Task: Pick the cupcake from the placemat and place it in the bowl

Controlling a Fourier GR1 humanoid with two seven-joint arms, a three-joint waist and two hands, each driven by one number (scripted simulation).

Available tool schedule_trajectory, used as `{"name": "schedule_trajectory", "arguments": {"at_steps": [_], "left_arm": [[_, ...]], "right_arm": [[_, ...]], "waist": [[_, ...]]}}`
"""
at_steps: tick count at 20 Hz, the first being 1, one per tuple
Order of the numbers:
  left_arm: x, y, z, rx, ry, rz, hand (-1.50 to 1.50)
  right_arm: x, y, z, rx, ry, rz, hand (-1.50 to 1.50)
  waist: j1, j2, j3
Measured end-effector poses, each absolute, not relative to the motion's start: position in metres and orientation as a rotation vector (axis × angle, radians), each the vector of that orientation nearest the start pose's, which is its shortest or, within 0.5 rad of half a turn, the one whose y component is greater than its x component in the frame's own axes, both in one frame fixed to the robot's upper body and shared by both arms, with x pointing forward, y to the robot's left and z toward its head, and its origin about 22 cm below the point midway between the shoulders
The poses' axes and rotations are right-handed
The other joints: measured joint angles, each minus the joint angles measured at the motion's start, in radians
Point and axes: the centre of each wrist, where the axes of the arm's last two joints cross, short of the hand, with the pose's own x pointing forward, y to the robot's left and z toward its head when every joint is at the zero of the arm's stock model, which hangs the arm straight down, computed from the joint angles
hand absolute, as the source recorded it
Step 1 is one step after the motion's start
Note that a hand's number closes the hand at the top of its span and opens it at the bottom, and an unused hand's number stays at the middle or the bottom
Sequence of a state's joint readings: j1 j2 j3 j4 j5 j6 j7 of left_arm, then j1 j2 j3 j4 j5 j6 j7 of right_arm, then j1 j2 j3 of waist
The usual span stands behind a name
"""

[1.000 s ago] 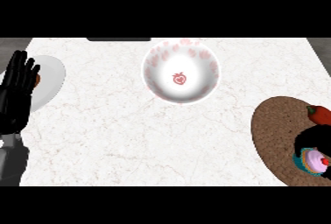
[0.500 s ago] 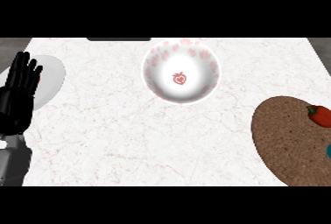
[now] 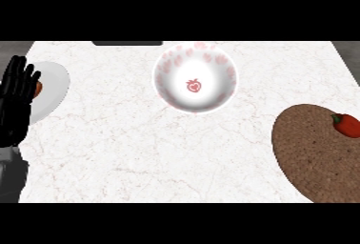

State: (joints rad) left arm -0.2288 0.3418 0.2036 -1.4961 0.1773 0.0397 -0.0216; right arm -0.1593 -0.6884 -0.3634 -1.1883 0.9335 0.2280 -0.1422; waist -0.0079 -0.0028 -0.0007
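Note:
The white bowl (image 3: 195, 78), patterned with pink spots and a red strawberry mark inside, stands at the back middle of the counter and holds nothing. The brown round placemat (image 3: 313, 152) lies at the right edge. No cupcake shows on it or anywhere else. My left hand (image 3: 17, 102) rests open at the far left, fingers up. My right hand is out of view.
A red pepper-like item (image 3: 346, 124) lies on the placemat's far right part. A white plate (image 3: 55, 88) sits behind my left hand, with a small orange-red thing (image 3: 38, 88) on it. A dark object (image 3: 126, 43) lies at the counter's back edge.
My right hand, which was curled over the cupcake on the placemat's lower right, has left the view past the right edge, and the cupcake has gone from sight with it. The left hand barely shifted.

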Motion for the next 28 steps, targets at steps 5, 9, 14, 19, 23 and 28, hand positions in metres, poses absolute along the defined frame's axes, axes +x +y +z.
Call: {"name": "schedule_trajectory", "arguments": {"at_steps": [5,9,14,19,23,28], "left_arm": [[0.290,0.331,0.078,0.252,-1.774,0.036,0.00],[0.292,0.332,0.085,0.264,-1.781,0.044,0.00],[0.295,0.332,0.085,0.250,-1.780,0.034,0.00],[0.297,0.326,0.084,0.242,-1.782,0.029,0.00],[0.301,0.328,0.086,0.238,-1.791,0.025,0.00],[0.301,0.327,0.086,0.237,-1.785,0.024,0.00]], "right_arm": [[0.252,-0.465,0.148,-1.129,-1.137,0.939,1.50],[0.248,-0.444,0.194,-1.124,-1.299,0.912,1.50],[0.252,-0.414,0.237,-1.018,-1.497,0.826,1.50],[0.261,-0.370,0.267,-0.892,-1.585,0.786,1.50],[0.277,-0.323,0.282,-0.816,-1.606,0.768,1.50],[0.302,-0.272,0.302,-0.758,-1.587,0.794,1.50]], "waist": [[-0.008,-0.003,-0.001],[-0.010,-0.005,-0.001],[-0.003,-0.004,-0.002],[0.006,-0.002,-0.001],[0.013,0.000,-0.001],[0.020,0.002,-0.001]]}}
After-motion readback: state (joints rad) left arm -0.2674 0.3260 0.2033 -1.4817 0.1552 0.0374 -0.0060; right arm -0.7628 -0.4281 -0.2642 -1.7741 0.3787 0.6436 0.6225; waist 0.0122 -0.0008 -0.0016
